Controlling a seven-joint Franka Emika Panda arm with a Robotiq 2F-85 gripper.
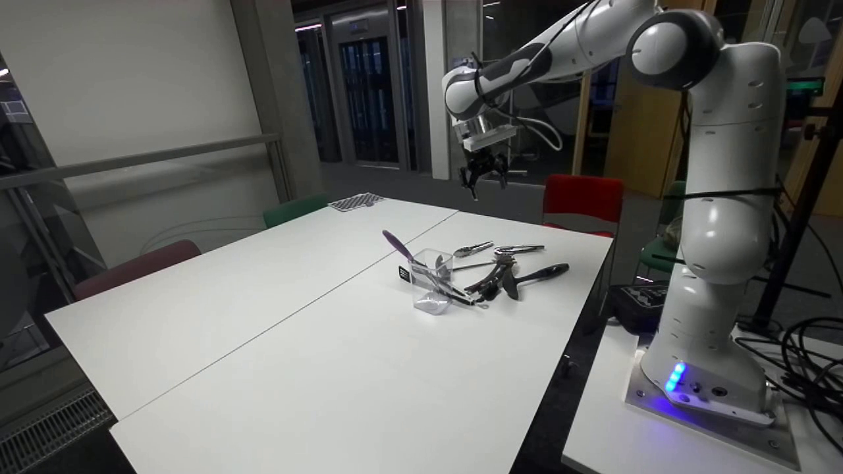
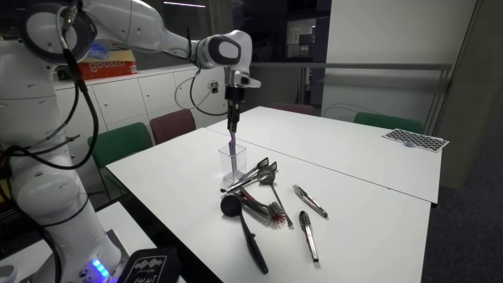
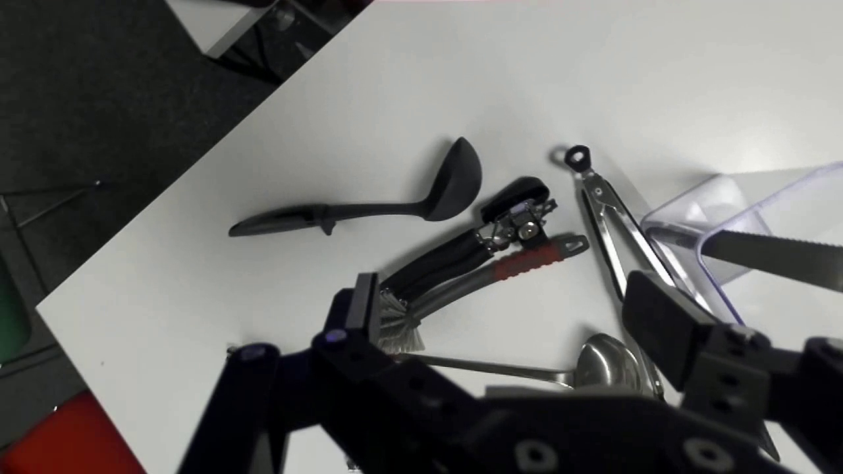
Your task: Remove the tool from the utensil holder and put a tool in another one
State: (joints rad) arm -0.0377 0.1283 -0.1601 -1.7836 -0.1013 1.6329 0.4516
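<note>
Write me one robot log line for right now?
gripper: open, empty | purple-handled utensil: tilted inside clear container | black ladle: lying on table

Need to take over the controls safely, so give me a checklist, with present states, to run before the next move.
1. Gripper open and empty: ok, a wide gap shows in the wrist view.
2. Clear plastic container upright: ok, in both exterior views.
3. Purple-handled serrated knife graspable: probably ok, its handle sticks out above the rim.
4. Gripper lined up over that handle: not ok, the wrist view shows the container off to the side.
5. Slotted-head tongs clear of the container: cannot tell, they lie close beside it and contact is unclear.
</note>
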